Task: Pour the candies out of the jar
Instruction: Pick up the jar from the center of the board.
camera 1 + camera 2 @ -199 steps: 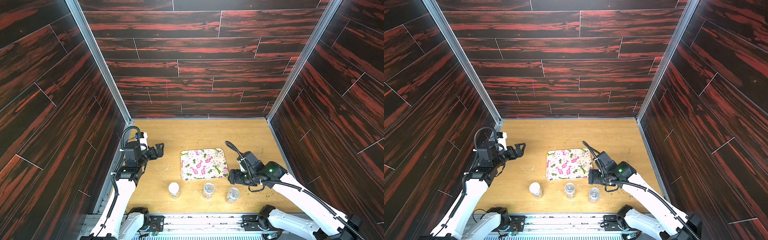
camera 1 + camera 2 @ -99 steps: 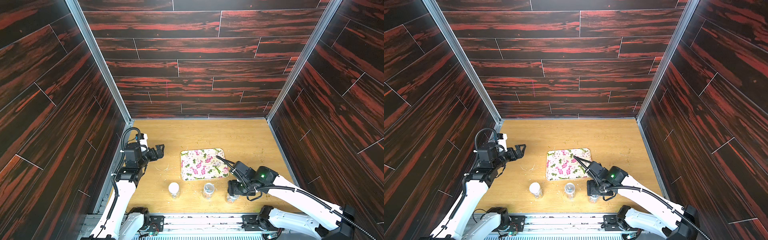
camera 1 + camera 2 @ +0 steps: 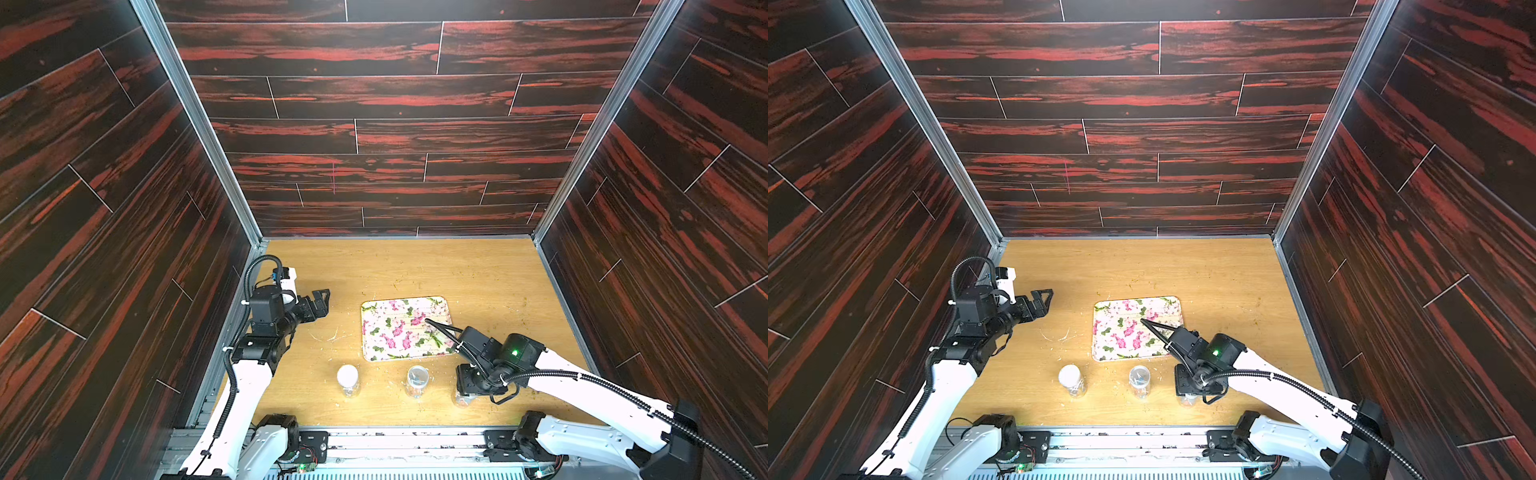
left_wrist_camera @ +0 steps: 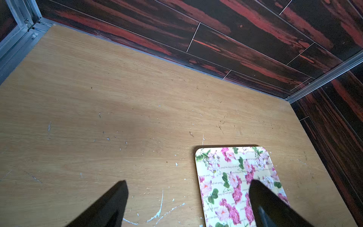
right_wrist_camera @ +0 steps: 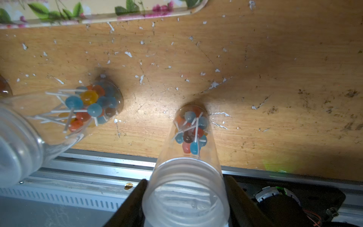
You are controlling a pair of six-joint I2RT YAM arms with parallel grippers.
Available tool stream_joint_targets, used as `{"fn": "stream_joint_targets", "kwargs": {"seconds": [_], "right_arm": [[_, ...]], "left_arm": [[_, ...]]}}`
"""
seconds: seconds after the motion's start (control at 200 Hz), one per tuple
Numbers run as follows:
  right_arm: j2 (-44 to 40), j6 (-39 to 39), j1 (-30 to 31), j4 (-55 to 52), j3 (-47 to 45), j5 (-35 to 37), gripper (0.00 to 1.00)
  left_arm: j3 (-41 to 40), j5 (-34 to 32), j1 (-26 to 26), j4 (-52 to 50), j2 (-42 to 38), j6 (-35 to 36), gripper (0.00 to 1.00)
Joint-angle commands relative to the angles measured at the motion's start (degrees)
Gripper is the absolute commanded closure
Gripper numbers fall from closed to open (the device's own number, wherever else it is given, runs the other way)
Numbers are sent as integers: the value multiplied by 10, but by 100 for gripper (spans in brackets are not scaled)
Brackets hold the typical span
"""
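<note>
The jar [image 5: 188, 171], clear plastic with an open threaded mouth, stands upright at the front right of the table [image 3: 415, 270]. Its candies [image 5: 191, 131] are small blue, orange, red and dark balls on white sticks, piled at its bottom. My right gripper [image 5: 185, 196] reaches down over it, a black finger [image 5: 135, 198] pressed on each side of the neck. In both top views the gripper [image 3: 467, 386] [image 3: 1185, 388] covers most of this jar [image 3: 462, 401] [image 3: 1185, 401]. My left gripper [image 3: 322, 301] [image 4: 189, 182] hangs open and empty above the table's left side.
A second open jar [image 3: 417, 378] [image 5: 59, 118] holding candies stands left of mine, and a white-lidded jar [image 3: 347, 376] further left. The floral tray [image 3: 405, 328] [image 4: 225, 176] lies behind them. The metal front rail [image 5: 98, 163] runs close by, and dark walls enclose the table.
My right arm has swung forward and down from beside the tray onto the rightmost jar, and its jaws have closed in on the jar's neck. The left arm has not moved.
</note>
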Motion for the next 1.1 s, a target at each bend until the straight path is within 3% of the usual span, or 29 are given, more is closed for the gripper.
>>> {"fn": "stream_joint_targets", "kwargs": {"seconds": [0.0, 0.115, 0.316, 0.516, 0.701, 0.862, 1.097], "right_arm": [[5, 12, 5, -19, -3, 7, 42], [6, 12, 5, -20, 1, 7, 50], [9, -9, 5, -27, 38, 9, 55], [36, -66, -17, -74, 129, 31, 56], [42, -153, -101, -73, 186, 19, 56], [64, -226, -165, -42, 257, -8, 56], [135, -306, -198, -9, 378, -93, 55]], "left_arm": [[-6, 5, -3, 2, 2, -8, 0], [-7, 7, -4, 3, 5, -9, 0], [-3, 30, -7, 14, 8, -10, 0], [11, 118, -15, 73, 20, -19, 0], [34, 212, -39, 173, 56, -25, 0], [83, 300, -103, 211, 130, 1, 2], [168, 340, -251, 153, 228, 179, 3]]}}
